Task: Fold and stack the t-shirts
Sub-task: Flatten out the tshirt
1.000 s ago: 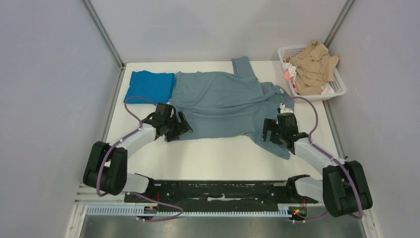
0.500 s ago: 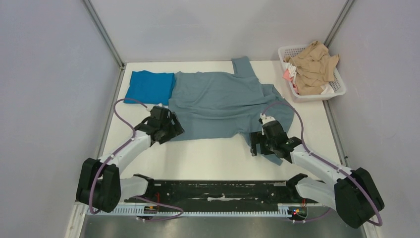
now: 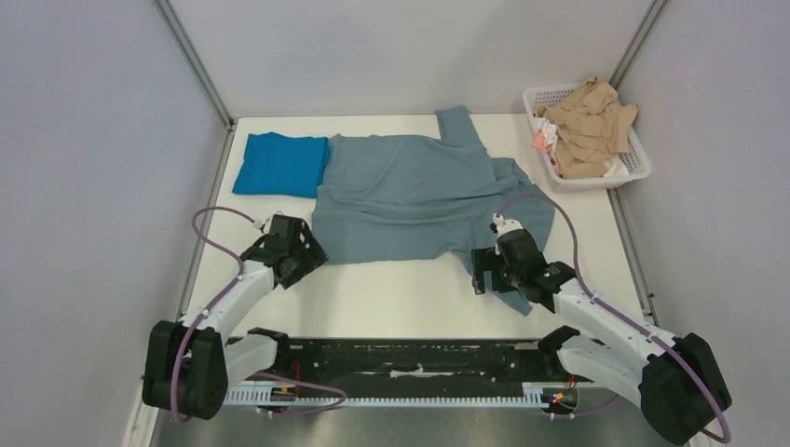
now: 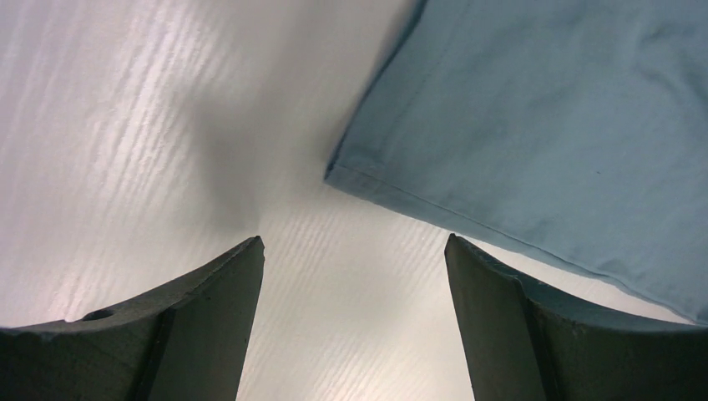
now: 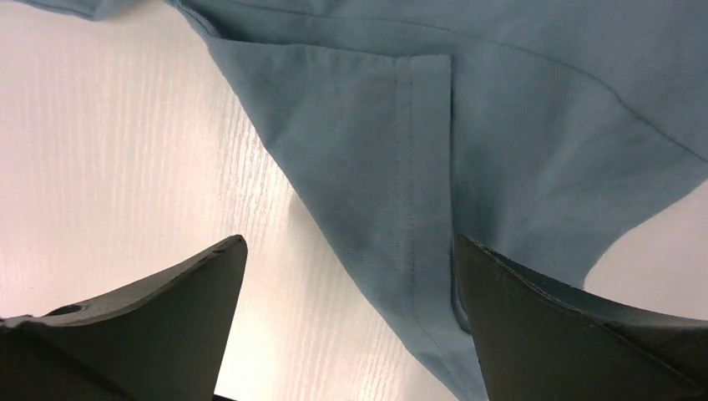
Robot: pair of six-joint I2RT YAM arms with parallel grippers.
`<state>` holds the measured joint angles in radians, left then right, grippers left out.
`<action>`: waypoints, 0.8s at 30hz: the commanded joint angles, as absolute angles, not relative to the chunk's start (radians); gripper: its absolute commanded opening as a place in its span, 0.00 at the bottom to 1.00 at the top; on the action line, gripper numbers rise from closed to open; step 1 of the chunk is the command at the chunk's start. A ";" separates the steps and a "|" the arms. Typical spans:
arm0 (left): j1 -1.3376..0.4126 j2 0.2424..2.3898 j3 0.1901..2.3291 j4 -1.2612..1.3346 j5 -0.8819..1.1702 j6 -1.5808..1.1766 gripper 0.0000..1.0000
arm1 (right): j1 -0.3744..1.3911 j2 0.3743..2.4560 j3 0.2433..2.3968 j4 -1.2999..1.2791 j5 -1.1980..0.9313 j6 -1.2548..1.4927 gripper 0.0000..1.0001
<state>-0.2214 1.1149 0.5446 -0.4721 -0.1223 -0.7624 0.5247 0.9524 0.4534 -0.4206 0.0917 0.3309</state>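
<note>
white/blk arms (image 3: 235, 291), purple cables (image 3: 224, 209)

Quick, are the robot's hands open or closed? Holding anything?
Left gripper: open, empty, by a corner of the grey-blue t-shirt.
Right gripper: open, empty, over its sleeve.

The white table (image 3: 401, 303) carried it all. The slate grey-blue t-shirt (image 3: 410, 191) lay spread flat, its hem corner just ahead of the left gripper (image 3: 302, 251) and one sleeve beneath the right gripper (image 3: 481, 270). A folded cobalt t-shirt (image 3: 281, 165) sat beyond the left gripper, touching the grey one. A white lattice basket (image 3: 636, 166) stood well beyond the right gripper.
</note>
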 commanded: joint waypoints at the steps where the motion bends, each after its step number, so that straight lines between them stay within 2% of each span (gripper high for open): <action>1: -0.172 1.065 0.519 -0.476 -0.145 -0.796 0.86 | 0.529 0.996 0.440 -0.383 0.094 0.321 0.98; 8: -0.144 1.063 0.513 -0.463 -0.119 -0.787 0.86 | 0.529 1.004 0.434 -0.384 0.029 0.284 0.98; 12: -0.141 1.060 0.515 -0.458 -0.112 -0.785 0.86 | 0.541 0.985 0.418 -0.357 -0.219 0.223 0.98; 16: -0.140 1.061 0.512 -0.446 -0.100 -0.786 0.87 | 0.628 0.968 0.404 -0.309 -0.422 0.190 0.98; 24: -0.138 1.078 0.514 -0.431 -0.076 -0.787 0.87 | 0.990 1.015 0.452 -0.428 -0.127 0.147 0.98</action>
<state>-0.1452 1.0744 0.5159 -0.4664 -0.0921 -0.7662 0.8787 0.9955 0.4118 -0.3771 -0.2317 0.1833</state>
